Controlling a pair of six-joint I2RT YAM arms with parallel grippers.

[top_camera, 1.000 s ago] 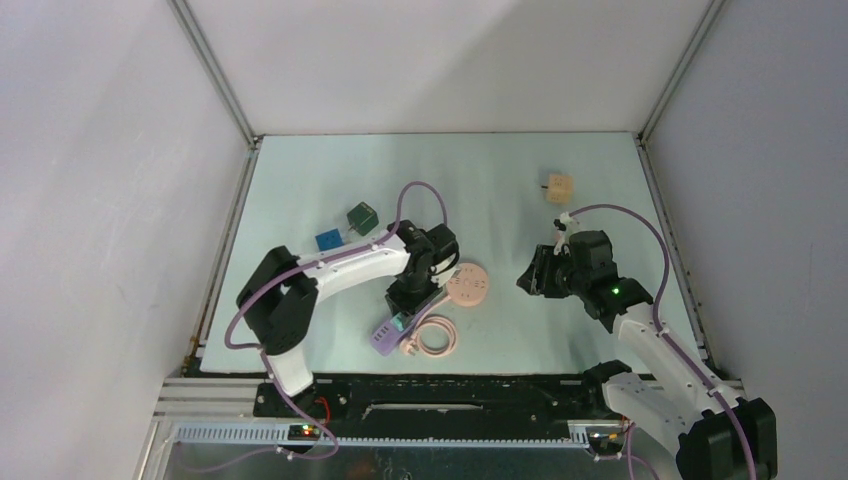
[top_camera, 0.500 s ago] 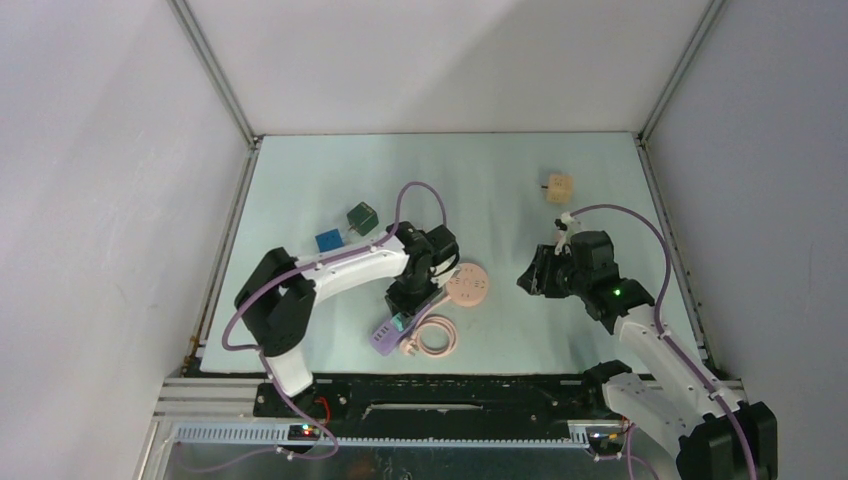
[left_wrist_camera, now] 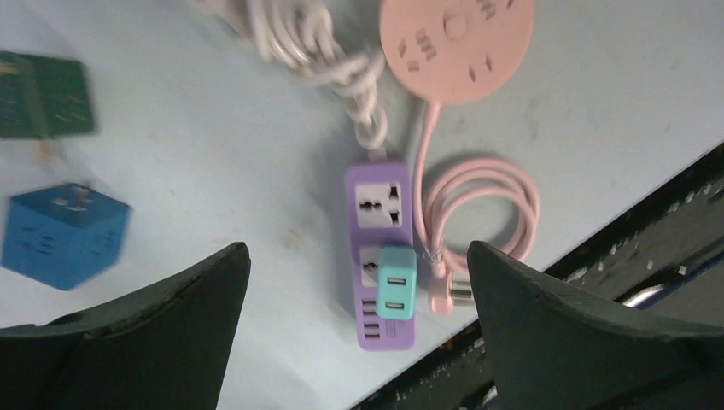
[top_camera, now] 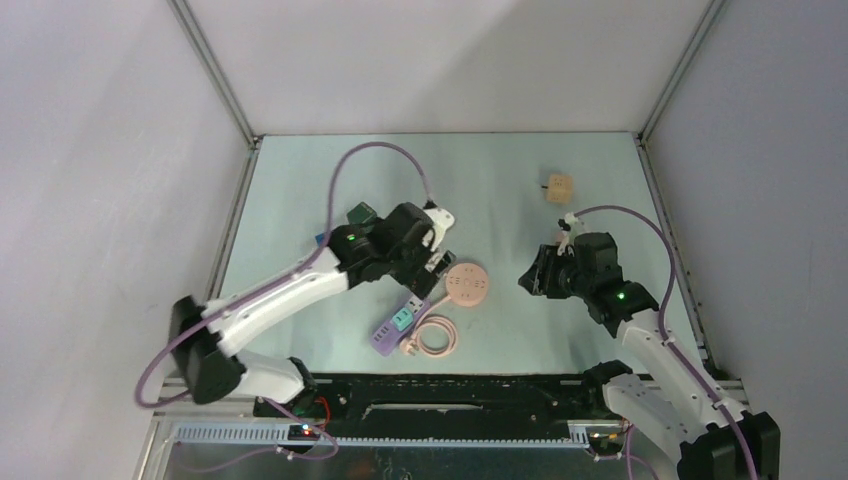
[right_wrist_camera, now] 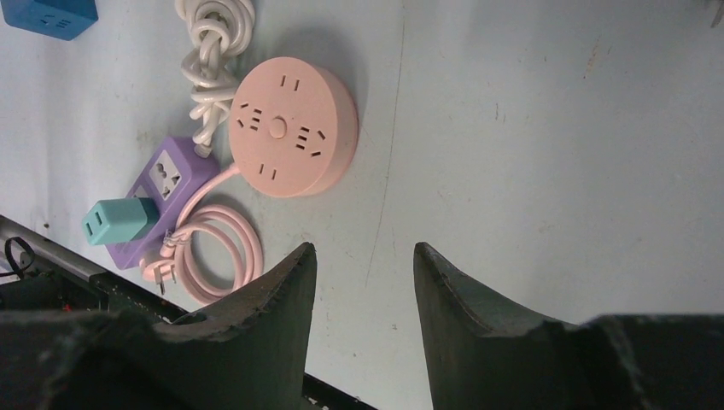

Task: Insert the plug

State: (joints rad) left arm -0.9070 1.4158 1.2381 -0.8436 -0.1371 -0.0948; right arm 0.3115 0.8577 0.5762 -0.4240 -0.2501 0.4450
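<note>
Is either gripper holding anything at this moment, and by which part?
Nothing is held. The left gripper and right gripper both show open, empty jaws; the teal plug sits in the purple power strip, untouched.

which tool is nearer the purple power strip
Left. The left tool hovers over the far end of the purple power strip; the right tool is off to its right, past the pink socket.

three cubes (top_camera: 560, 187), two power strips (left_wrist_camera: 378, 205), one plug (left_wrist_camera: 395, 282)
</note>
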